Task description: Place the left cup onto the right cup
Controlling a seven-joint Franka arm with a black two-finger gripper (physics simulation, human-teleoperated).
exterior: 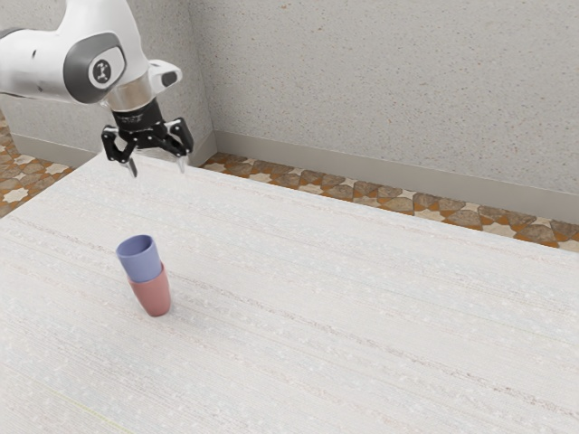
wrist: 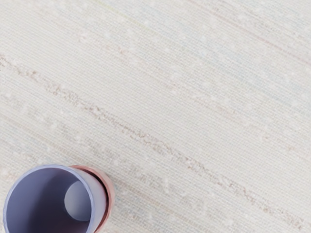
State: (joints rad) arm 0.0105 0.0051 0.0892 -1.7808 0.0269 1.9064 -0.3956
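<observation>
A lavender-blue cup [exterior: 137,257] sits nested in a pink-red cup [exterior: 153,293] on the pale wooden table [exterior: 362,307], leaning slightly toward the exterior view's left. My gripper [exterior: 159,168] hangs open well above and behind the stacked cups, with nothing between its fingers. From the wrist view I look down into the blue cup [wrist: 51,204], and the pink cup's rim [wrist: 108,189] shows as a crescent beside it.
The table's far edge runs behind the gripper, with a patterned tile floor [exterior: 380,194] and a grey wall [exterior: 380,81] beyond. Bare tabletop stretches toward the exterior view's right.
</observation>
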